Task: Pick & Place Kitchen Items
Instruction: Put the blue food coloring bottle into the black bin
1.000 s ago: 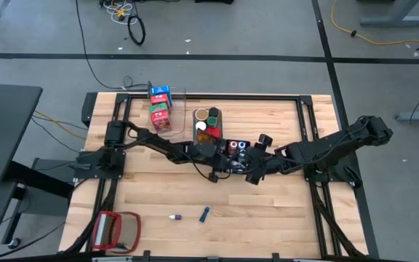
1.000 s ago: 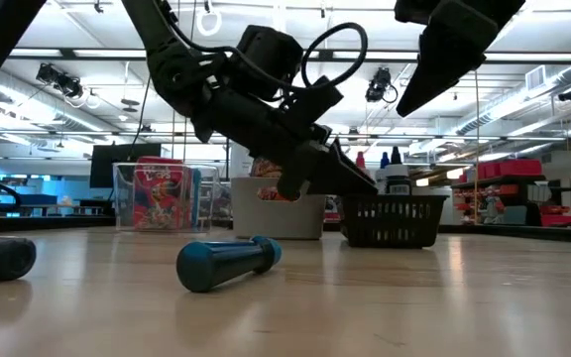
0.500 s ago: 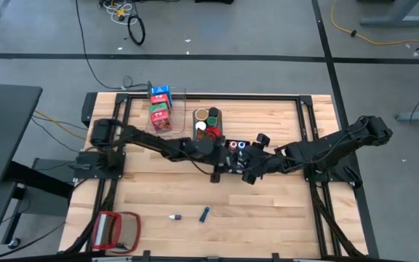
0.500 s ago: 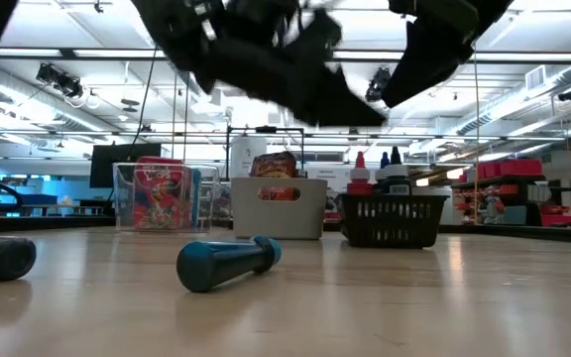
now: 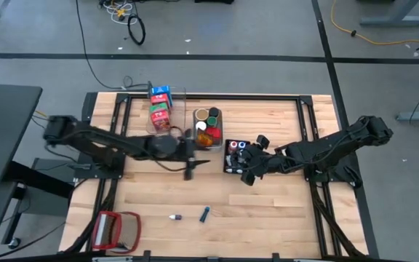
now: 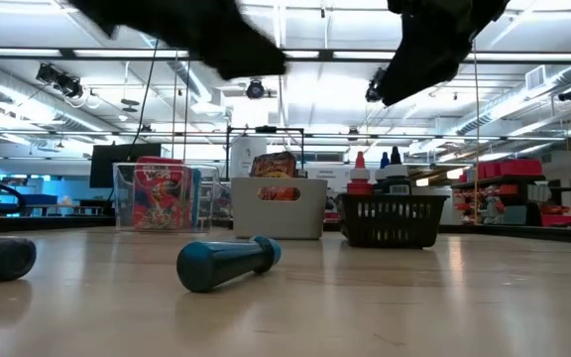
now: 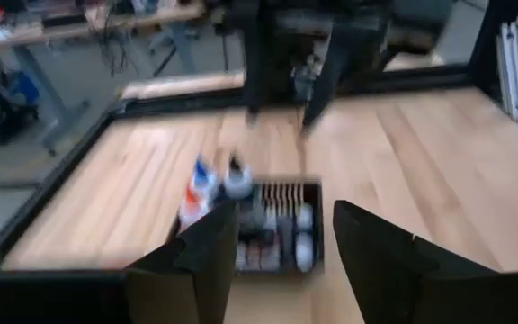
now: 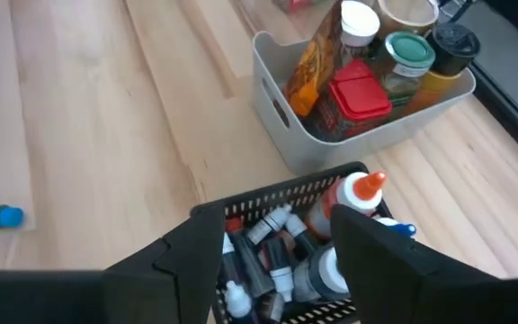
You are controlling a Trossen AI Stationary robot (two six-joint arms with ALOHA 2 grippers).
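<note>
The kitchen items stand sorted in three bins at the table's far middle. Cartons fill the clear bin [image 5: 161, 109]. Jars and tins sit in the grey bin [image 5: 208, 125] [image 8: 281, 108]. Small bottles lie in the black basket [image 5: 226, 156] [image 8: 268, 202] [image 7: 277, 184]. A blue-capped piece [image 5: 204, 214] [image 6: 228, 264] and a tiny white piece [image 5: 173, 217] lie on their sides on the near wood. My left gripper [image 5: 193, 161] [image 7: 286, 209] hangs open and empty left of the basket. My right gripper [image 5: 247, 173] [image 8: 279, 220] hovers open and empty above the basket's near right corner.
A red-framed flat object [image 5: 115, 229] lies at the near left corner. Black rails run along the table's left, right and far edges. Bare wood stretches between the bins and the two loose pieces.
My left arm has drawn back from over the black basket toward the table's left and risen, so that its gripper now hangs left of the basket. The right gripper has stayed above the basket. The loose pieces have not moved.
</note>
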